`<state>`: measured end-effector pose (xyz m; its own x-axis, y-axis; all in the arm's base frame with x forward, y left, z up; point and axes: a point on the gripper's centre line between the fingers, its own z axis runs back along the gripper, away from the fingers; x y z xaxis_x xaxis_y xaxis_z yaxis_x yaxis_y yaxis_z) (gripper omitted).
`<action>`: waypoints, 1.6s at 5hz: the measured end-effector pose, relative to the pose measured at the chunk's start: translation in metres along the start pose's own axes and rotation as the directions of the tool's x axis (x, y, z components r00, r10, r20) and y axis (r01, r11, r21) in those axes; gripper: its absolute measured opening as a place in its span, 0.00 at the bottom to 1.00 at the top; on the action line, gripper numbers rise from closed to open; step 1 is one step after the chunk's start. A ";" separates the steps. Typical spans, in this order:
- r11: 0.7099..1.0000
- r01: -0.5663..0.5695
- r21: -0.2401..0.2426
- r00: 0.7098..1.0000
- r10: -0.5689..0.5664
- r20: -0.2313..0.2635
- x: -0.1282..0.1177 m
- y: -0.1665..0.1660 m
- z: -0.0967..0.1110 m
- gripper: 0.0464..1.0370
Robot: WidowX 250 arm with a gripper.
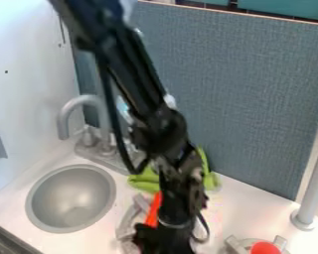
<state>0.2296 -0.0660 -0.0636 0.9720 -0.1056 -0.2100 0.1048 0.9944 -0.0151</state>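
The black arm point(131, 74) is slanting down over the desk point(245, 203) from the upper left, and the gripper point(165, 241) is hanging low at the view's lower edge. Its jaws are too dark and crowded to read, so I cannot tell whether they are standing wide or narrow, or whether they are holding anything. Just beside the arm's lower part, on its sink side, an orange thing point(153, 211) is showing, partly hidden by the arm; whether the jaws are touching it is unclear. A grey piece point(126, 223) is lying next to it, between it and the sink point(70, 199). The green cloth point(146, 180) is lying rumpled behind the arm, near the desk's back edge, where the grey panel point(255, 94) is rising. The faucet point(89, 100) is standing near the desk's back left corner, and the sink is sitting between it and the front edge. On the side away from the sink, a round red thing point(265, 248) is resting among grey prongs point(236, 245), well apart from the orange thing. From the low pose, I judge that the arm is working close to the desk, and that any move from here is calling for a straight, gentle line, clear of the grey piece and the cloth.
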 end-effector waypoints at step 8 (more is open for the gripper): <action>0.984 -0.165 -0.073 0.980 0.172 0.103 0.013 0.010 0.037 0.96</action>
<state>0.2510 -0.0575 -0.0306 0.9920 0.0671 -0.1073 -0.0730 0.9960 -0.0519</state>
